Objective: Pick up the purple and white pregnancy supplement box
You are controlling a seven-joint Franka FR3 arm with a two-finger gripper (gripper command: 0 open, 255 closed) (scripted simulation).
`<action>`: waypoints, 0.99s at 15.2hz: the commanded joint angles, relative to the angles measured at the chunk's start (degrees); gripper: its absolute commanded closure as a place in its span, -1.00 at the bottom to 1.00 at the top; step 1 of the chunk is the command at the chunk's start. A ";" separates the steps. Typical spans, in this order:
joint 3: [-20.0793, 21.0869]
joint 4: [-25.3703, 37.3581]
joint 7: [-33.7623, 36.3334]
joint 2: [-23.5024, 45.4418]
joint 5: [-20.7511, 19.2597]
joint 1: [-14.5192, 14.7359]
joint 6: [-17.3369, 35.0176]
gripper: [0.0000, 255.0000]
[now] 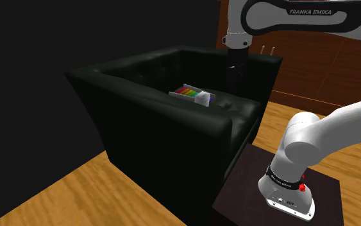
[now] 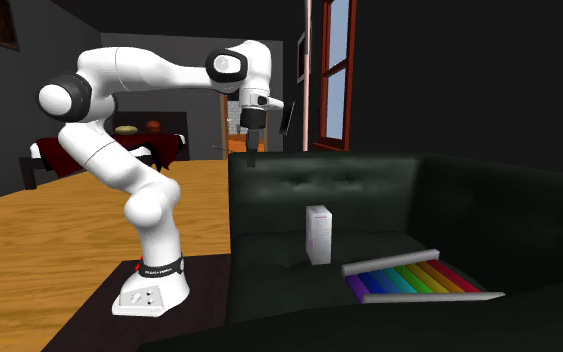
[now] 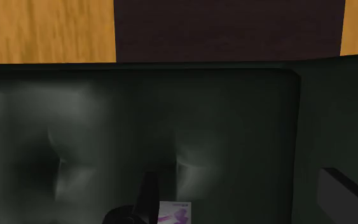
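The supplement box [image 2: 318,234] stands upright on the seat of a dark armchair [image 2: 389,190] and looks mostly white from this side. In the shoulder view the box [image 1: 204,98] is white with a purple tint. Seen from the wrist, its purple and white top [image 3: 176,213] lies just under the hand. My black gripper [image 2: 252,158] hangs in the air above the chair's seat, higher than the box and apart from it. From the shoulder, the gripper [image 1: 236,80] is a dark column over the chair's far side. Nothing is in it.
A flat box with rainbow stripes [image 2: 419,280] lies on the seat beside the supplement box. The chair's padded arms and back [image 1: 172,115] rise around the seat. My dark stand [image 1: 281,192] sits on a wooden floor [image 1: 76,192]. A dining table [image 2: 119,145] stands far behind.
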 commanded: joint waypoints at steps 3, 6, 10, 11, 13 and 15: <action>-3.45 -0.89 -7.30 1.27 -2.01 1.22 3.14 -1.00; -8.60 -1.26 -18.09 4.25 -4.45 3.24 8.00 -1.00; -15.20 -0.05 -32.41 10.02 -6.14 6.34 14.47 -1.00; -16.80 0.53 -36.00 11.74 -6.24 7.24 16.02 -1.00; -19.89 2.02 -43.27 15.46 -5.95 9.11 19.01 -1.00; -22.76 3.87 -50.70 19.52 -4.97 11.04 21.78 -1.00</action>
